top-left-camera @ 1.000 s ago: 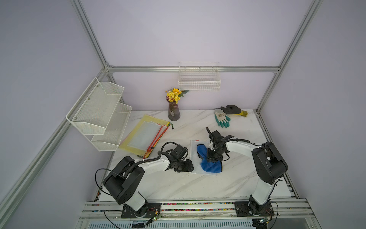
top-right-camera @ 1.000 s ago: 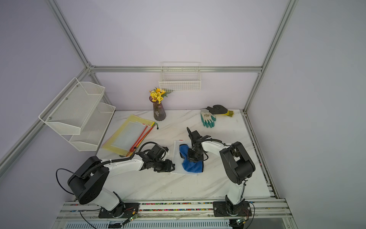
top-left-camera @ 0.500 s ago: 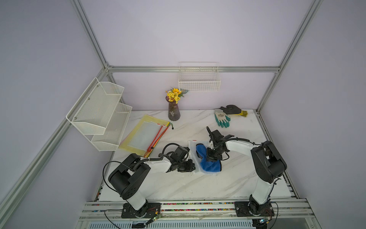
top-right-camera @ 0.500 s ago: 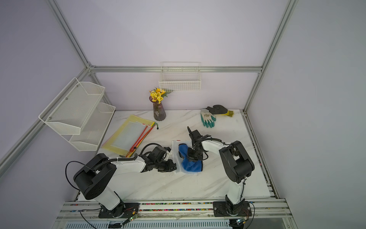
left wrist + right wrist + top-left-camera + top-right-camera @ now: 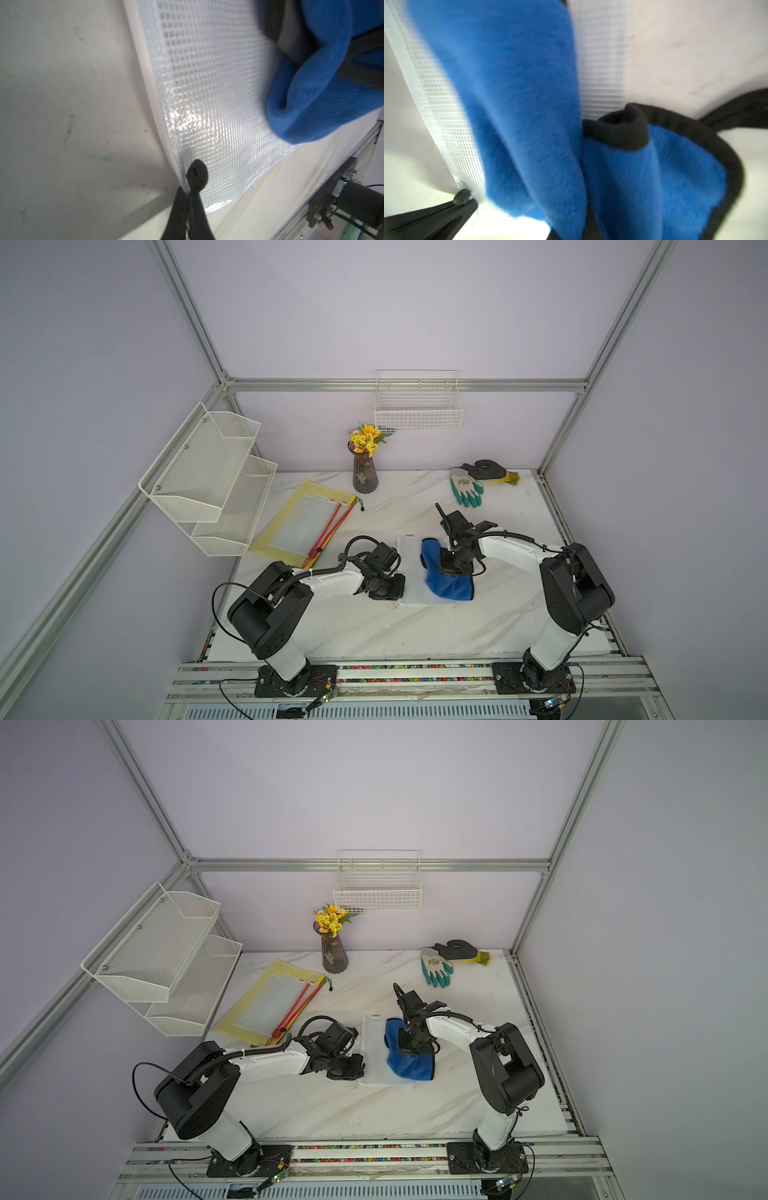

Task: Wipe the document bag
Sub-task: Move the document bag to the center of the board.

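Wiping is the step in hand: the right hand [image 5: 454,569] is clenched on a blue cloth [image 5: 446,589] lying on the clear mesh document bag [image 5: 411,572], which sits flat near the middle of the worktop [image 5: 374,630]. The left hand [image 5: 188,188] is clamped on the bag's edge close to a corner, on the side away from the cloth. Next, I judge, the cloth must be dragged across the uncovered mesh under light pressure while that pinch stops the bag sliding. The worktop is white, marble-veined and scuffed; lilac walls [image 5: 415,323], an aluminium frame [image 5: 395,384], a wire basket [image 5: 417,408], a mesh rack [image 5: 208,477], a vase [image 5: 365,472], yellow folders [image 5: 299,531] and 2 gloves [image 5: 467,489] stand well apart
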Robot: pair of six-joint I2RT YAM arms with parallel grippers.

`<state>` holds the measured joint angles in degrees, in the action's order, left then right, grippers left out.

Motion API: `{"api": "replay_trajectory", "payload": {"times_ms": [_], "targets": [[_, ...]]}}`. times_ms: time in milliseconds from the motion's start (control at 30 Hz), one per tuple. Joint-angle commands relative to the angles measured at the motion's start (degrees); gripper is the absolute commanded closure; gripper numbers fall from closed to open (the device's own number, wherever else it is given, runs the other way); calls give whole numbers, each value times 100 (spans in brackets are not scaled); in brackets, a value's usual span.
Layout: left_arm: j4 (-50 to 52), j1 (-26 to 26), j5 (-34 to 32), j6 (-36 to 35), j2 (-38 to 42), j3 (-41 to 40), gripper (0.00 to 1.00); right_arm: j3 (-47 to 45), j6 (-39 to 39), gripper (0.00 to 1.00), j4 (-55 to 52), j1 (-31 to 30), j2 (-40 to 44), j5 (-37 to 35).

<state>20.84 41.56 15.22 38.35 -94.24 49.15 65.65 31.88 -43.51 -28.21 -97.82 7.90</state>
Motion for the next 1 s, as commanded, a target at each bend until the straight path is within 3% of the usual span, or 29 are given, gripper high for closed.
{"api": "replay_trajectory", "payload": {"times_ms": [0,167,400,700,967], "targets": [[1061,10,-240,-731,-256,589,100,955,-65,100,-662,33,725,-1065],[1322,81,113,-1429,-921,1513,100,2074,-318,100,-743,26,1216,-1357],[1938,446,47,-2464,-2306,3326,100,2583,-344,100,-299,26,1571,-2180],[2559,621,-421,-3489,-4019,6012,100,2381,-278,100,413,17,1885,-1731],[2730,728,-98,-3915,-5535,8516,100,2585,-355,100,488,8,1868,-1405]]}}
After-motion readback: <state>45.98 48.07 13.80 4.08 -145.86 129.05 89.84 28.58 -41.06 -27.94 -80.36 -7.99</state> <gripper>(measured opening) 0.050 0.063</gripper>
